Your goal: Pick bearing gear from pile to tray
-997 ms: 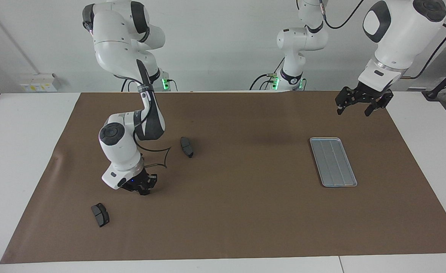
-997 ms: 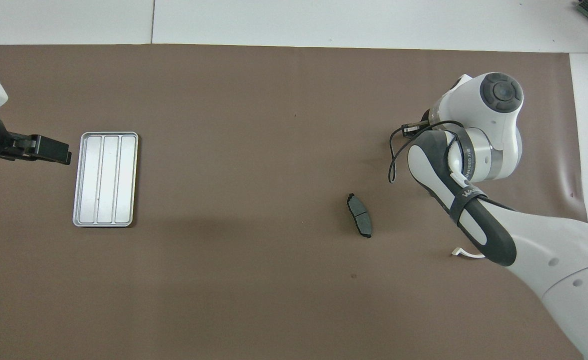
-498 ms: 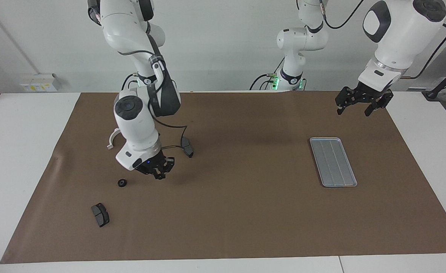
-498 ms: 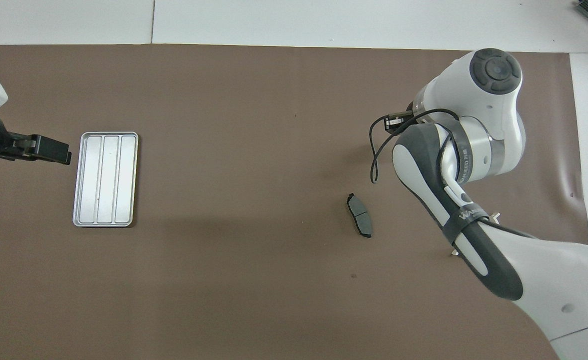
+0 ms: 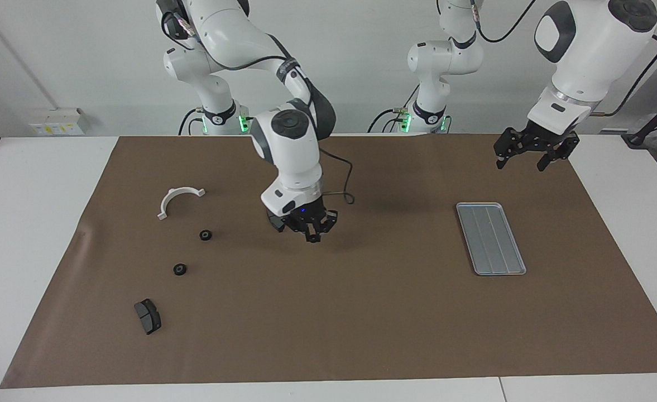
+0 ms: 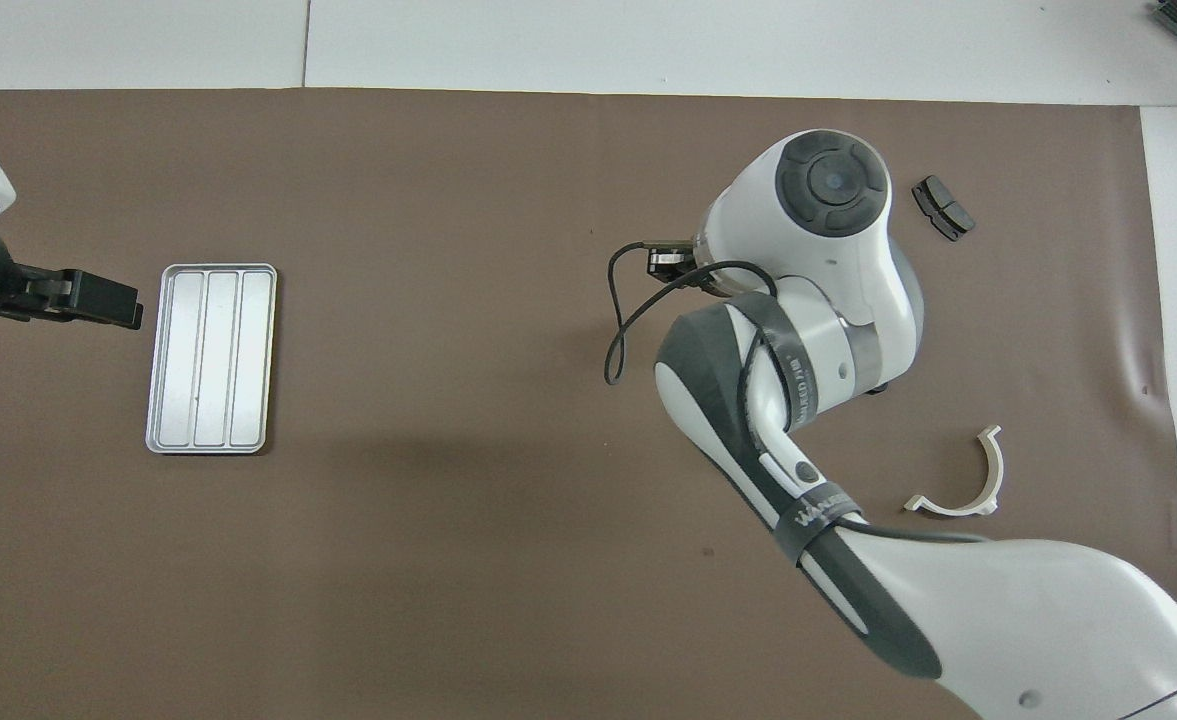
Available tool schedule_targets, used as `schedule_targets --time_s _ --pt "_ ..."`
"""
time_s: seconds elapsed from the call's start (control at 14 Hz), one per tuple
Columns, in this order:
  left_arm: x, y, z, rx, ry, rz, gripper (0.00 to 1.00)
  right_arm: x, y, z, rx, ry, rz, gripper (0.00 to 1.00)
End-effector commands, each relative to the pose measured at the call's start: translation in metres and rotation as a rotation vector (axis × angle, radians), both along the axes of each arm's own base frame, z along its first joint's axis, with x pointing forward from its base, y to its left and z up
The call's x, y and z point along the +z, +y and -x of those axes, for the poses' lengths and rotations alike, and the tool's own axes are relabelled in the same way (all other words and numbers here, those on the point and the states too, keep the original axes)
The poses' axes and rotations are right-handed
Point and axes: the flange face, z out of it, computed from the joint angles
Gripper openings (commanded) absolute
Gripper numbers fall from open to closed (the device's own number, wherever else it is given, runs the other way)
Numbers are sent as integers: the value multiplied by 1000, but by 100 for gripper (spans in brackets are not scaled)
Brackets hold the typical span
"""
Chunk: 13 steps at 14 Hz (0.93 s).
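Bearing gear, small black round part: two lie loose on the brown mat toward the right arm's end; right gripper, clenched, raised mid-table, probably carrying one, hidden between the fingertips. Overhead view: ridged silver-grey tray empty, left gripper released, waiting beside it.

My arms' shells look glossy white plastic. The tray is ridged, dull silver metal; the mat matt brown, paper-like; the bracket smooth white plastic.
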Motion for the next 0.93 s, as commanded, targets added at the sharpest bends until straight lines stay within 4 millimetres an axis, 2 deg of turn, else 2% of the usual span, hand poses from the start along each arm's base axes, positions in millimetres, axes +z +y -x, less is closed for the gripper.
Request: schedule_targets --time_s 0.0,0.21,0.36,0.43,0.5,0.57,0.64,0.71,0.85 --pt "2 2 8 8 -6 2 100 -47 53 19 -51 -1 -21 0" --pt "2 -4 8 -3 -6 2 100 -56 88 39 -67 -20 -55 0" --pt "-2 -5 10 -4 4 1 100 -66 95 50 -68 -5 -44 0" --pt "-1 2 14 10 3 3 100 -69 96 53 -64 1 -37 0" --pt "-10 11 19 30 18 3 100 -73 97 57 -61 7 -32 2" --pt "-16 27 24 59 29 1 100 -75 96 58 -61 11 -29 36" --pt "-17 31 24 61 28 1 100 -76 96 60 -60 12 -23 85" --pt "-18 33 26 56 27 3 100 -75 96 60 -71 10 -19 100" --pt "-30 26 34 58 32 3 100 -73 94 59 -60 -22 23 100"
